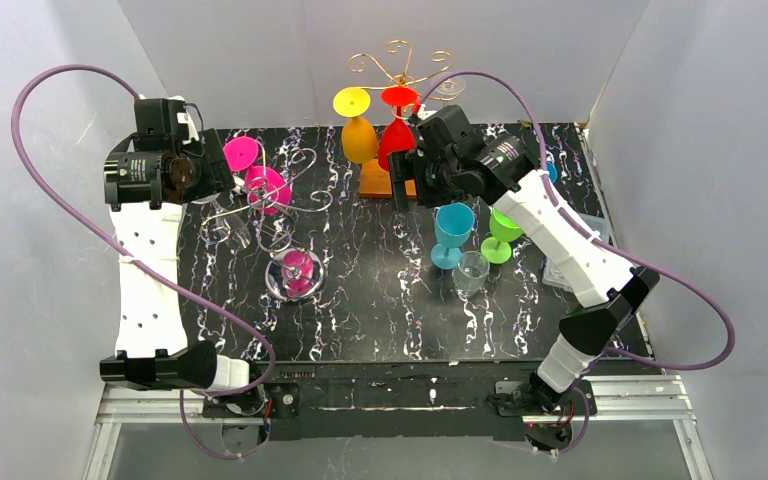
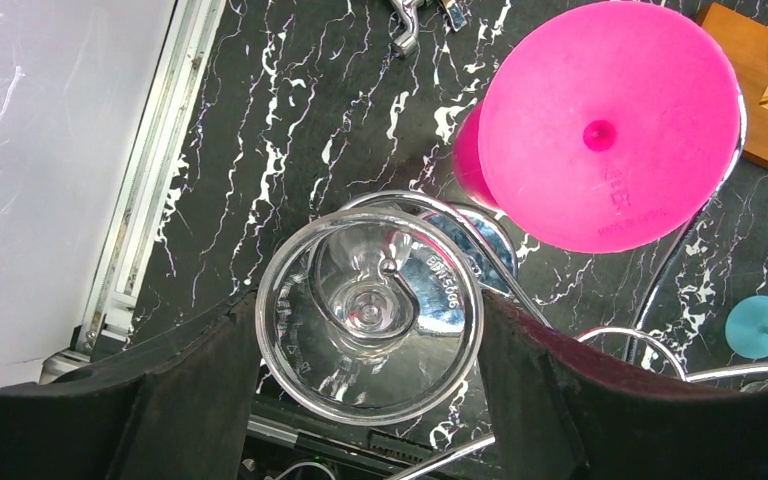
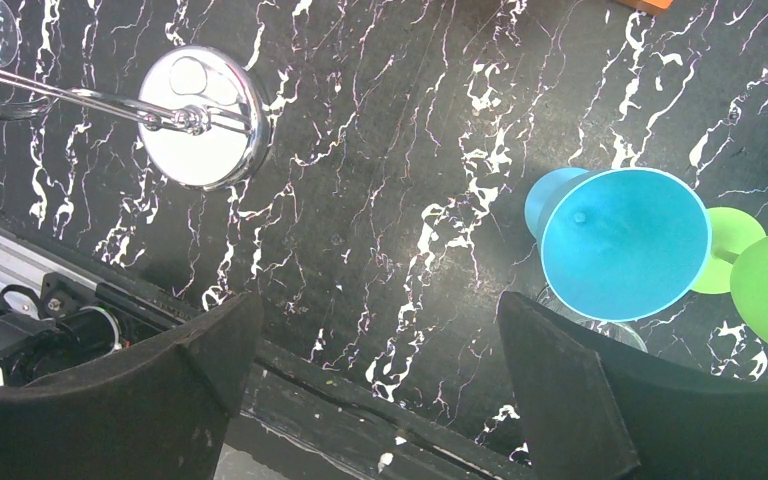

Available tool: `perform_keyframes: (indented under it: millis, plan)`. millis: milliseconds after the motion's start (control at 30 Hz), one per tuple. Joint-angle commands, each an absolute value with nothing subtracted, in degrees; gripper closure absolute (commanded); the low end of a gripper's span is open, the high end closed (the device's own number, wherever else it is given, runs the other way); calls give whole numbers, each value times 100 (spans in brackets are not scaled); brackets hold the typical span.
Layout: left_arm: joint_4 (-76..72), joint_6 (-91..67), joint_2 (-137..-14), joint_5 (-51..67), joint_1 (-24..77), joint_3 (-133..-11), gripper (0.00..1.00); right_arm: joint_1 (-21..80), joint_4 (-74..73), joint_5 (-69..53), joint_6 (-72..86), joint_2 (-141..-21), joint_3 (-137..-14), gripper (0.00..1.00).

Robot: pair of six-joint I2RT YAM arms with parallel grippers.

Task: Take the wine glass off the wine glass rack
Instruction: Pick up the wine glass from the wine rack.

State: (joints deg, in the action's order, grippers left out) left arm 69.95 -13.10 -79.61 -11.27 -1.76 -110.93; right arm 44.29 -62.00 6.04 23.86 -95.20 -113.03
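A clear wine glass [image 2: 370, 310] hangs upside down on a curled arm of the silver wire rack [image 1: 295, 195], with the curl round its stem. My left gripper [image 2: 368, 308] is at the rack's left side [image 1: 210, 185]. Its fingers [image 2: 200, 400] touch both sides of the glass's round foot, shut on it. In the top view the glass [image 1: 222, 228] hangs below that gripper. One pink glass hangs on the same rack, beside the clear foot [image 2: 610, 125]. My right gripper [image 3: 380, 320] is open and empty, high above the table.
A gold rack [image 1: 400, 65] on a wooden base holds a yellow glass [image 1: 358, 135] and a red glass [image 1: 397, 135], with the right gripper [image 1: 400, 185] just in front. A teal glass [image 1: 452, 232], a green glass [image 1: 503, 235] and a clear cup [image 1: 471, 272] stand at right. The silver rack's round base [image 3: 203, 115] is at left.
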Motion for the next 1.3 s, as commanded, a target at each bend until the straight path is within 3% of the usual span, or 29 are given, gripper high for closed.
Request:
perform_keyframes:
  millis: [0, 233, 500, 1267]
  plan:
    - [7118, -1306, -7753, -1136, -158, -11260, 46, 4456, -6082, 694, 2426, -9305, -11395, 4]
    - [7163, -1291, -7750, -1234, -158, -11598, 58, 4456, -6085, 681, 2417, -9333, -11431, 4]
    - [7156, -1318, -7930, -1418, -158, -11855, 64, 4455, -6091, 678, 2416, -9378, -11447, 4]
    - [6963, -1286, -8355, -970, 9, -12197, 69, 4456, -6119, 696, 2392, -9466, -11523, 4]
